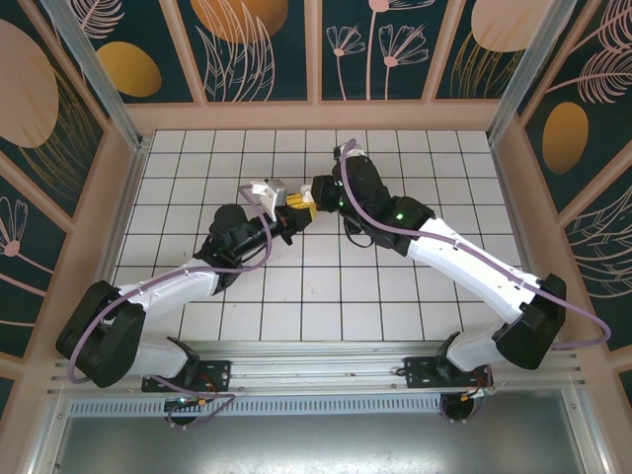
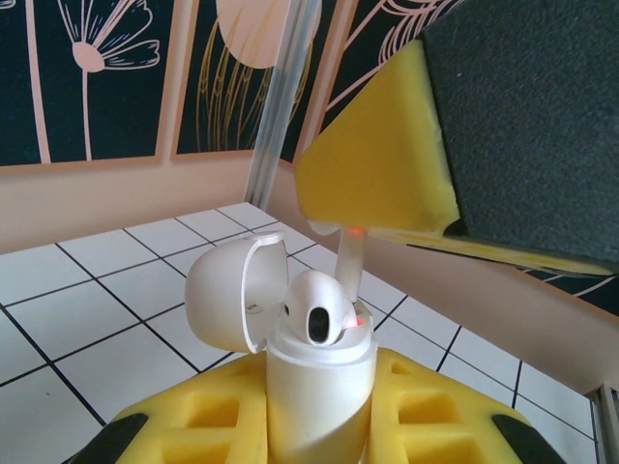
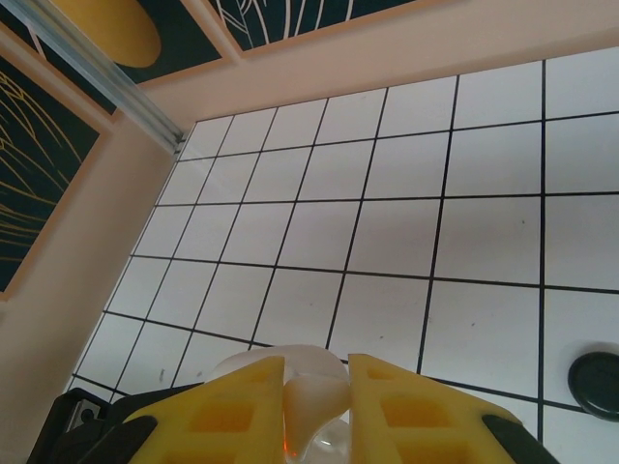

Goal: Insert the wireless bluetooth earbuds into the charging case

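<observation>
My left gripper (image 2: 319, 391) is shut on the upright white charging case (image 2: 319, 406), whose lid (image 2: 232, 295) hangs open to the left. One white earbud (image 2: 319, 311) sits in the case with its head showing. My right gripper (image 3: 316, 375) is shut on a second white earbud (image 3: 314, 401) directly over the case. In the left wrist view this bud's stem (image 2: 350, 259) reaches down from the right gripper's yellow pad (image 2: 377, 184) to the case mouth, beside a small red light. From above, both grippers (image 1: 296, 209) meet over the middle of the tiled floor.
A round black case (image 3: 597, 384) lies on the white tiled floor (image 3: 387, 242) to the right of my right gripper. Pale walls (image 1: 316, 117) border the floor at the back and sides.
</observation>
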You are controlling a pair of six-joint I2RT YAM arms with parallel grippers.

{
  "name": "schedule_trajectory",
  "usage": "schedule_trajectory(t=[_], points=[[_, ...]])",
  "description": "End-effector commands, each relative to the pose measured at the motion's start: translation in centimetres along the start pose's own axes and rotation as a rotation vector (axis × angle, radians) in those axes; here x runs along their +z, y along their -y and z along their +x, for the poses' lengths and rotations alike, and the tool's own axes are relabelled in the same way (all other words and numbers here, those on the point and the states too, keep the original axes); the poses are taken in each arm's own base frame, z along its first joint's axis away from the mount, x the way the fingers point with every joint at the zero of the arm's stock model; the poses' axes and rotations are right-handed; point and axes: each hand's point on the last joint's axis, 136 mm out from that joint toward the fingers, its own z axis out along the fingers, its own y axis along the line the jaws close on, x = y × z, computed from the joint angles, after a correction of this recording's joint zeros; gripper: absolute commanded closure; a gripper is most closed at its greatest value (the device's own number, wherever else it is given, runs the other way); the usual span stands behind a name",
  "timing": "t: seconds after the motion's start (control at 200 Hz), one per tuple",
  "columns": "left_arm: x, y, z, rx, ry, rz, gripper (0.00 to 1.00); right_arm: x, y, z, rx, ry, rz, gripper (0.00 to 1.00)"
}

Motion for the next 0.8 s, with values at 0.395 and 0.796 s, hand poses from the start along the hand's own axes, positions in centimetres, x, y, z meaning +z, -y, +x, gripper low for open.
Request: schedule_trajectory(t=[0.395, 0.796], points=[[0.2, 1.4, -3.0, 0.026, 0.077, 0.045, 0.81, 0.6, -0.7, 2.3, -0.009, -0.061, -0.045, 0.79], [0.1, 1.5, -3.1, 0.024, 0.078, 0.048, 0.81, 0.3, -1.2, 2.4, -0.004, -0.071, -0.076, 0.70]])
